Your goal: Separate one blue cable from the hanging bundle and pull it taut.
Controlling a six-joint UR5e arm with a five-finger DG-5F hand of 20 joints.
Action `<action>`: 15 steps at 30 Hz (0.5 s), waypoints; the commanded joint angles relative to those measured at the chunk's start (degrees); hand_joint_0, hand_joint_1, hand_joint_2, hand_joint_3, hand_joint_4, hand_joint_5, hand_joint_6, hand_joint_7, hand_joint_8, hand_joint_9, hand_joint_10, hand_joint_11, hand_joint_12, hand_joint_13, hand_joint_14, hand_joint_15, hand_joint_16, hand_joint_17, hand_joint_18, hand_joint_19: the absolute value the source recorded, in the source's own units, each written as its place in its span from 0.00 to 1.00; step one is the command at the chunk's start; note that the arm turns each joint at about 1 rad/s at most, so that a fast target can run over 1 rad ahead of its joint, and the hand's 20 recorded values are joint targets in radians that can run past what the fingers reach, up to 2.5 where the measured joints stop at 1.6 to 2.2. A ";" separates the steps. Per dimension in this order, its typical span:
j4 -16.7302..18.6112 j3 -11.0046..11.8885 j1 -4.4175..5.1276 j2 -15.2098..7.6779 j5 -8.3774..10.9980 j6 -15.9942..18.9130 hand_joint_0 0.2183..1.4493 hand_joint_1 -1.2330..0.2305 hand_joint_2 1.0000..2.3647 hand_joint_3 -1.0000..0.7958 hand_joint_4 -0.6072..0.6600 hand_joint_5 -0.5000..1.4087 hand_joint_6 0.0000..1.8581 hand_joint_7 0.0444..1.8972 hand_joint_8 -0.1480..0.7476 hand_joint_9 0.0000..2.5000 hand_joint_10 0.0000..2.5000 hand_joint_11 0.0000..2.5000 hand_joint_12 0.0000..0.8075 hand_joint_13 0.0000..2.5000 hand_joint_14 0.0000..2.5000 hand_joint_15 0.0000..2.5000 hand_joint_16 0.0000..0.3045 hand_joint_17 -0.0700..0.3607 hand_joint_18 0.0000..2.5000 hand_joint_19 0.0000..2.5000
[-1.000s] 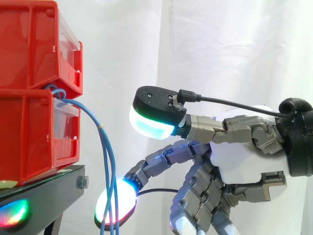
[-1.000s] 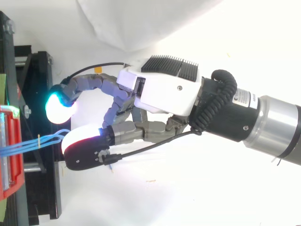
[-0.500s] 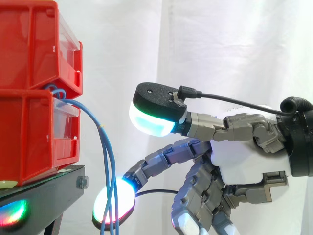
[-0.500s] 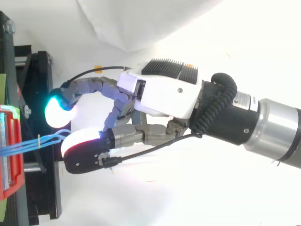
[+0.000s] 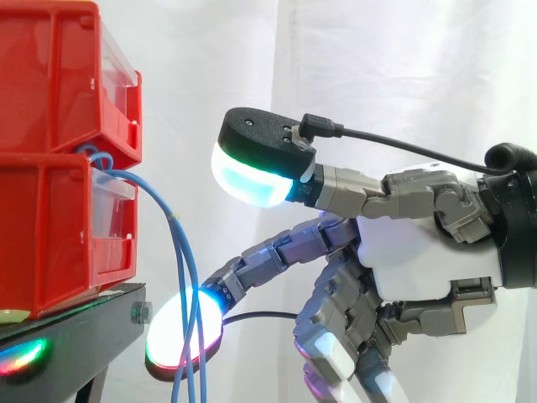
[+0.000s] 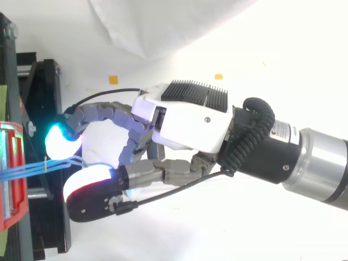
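Note:
A bundle of thin blue cables (image 5: 180,259) comes out between two stacked red bins (image 5: 50,227), arcs over and hangs down past the stand's edge. My hand (image 5: 419,252) reaches in from the right with its fingers spread and is open. One glowing fingertip (image 5: 164,337) sits low, right behind the hanging cables. The thumb pad (image 5: 252,172) hovers well above and to the right of them. From above, the blue cables (image 6: 32,169) run between the cyan fingertip (image 6: 57,142) and the thumb pad (image 6: 89,187). Nothing is pinched.
The bins rest on a black stand (image 5: 75,336) with a glowing patch on its front. A white curtain hangs behind. From above, the stand's frame (image 6: 49,81) lies along the left edge, and small yellow tape marks (image 6: 113,80) dot the white floor.
My hand has moved left toward the bins. The low fingertip slid further left behind the cables and the thumb rose a little. The cables hang as before.

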 commanded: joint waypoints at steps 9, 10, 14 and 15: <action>0.03 0.03 1.17 0.00 0.41 2.00 0.09 0.63 0.00 0.28 0.64 0.13 0.27 0.33 0.55 0.61 0.01 0.32 0.52 0.52 0.01 0.31 0.33 0.68 0.58 0.20; 0.03 0.03 1.25 0.00 0.41 2.08 0.09 0.62 0.00 0.28 0.64 0.13 0.27 0.33 0.55 0.61 0.01 0.32 0.52 0.52 0.01 0.31 0.33 0.68 0.57 0.19; 0.03 0.03 1.69 0.00 0.15 3.49 0.09 0.62 0.00 0.28 0.64 0.14 0.27 0.33 0.54 0.61 0.01 0.33 0.52 0.52 0.01 0.31 0.33 0.68 0.57 0.20; 0.03 0.03 1.69 0.09 0.15 3.67 0.09 0.62 0.00 0.28 0.64 0.14 0.27 0.33 0.55 0.61 0.01 0.33 0.52 0.52 0.01 0.31 0.33 0.68 0.57 0.20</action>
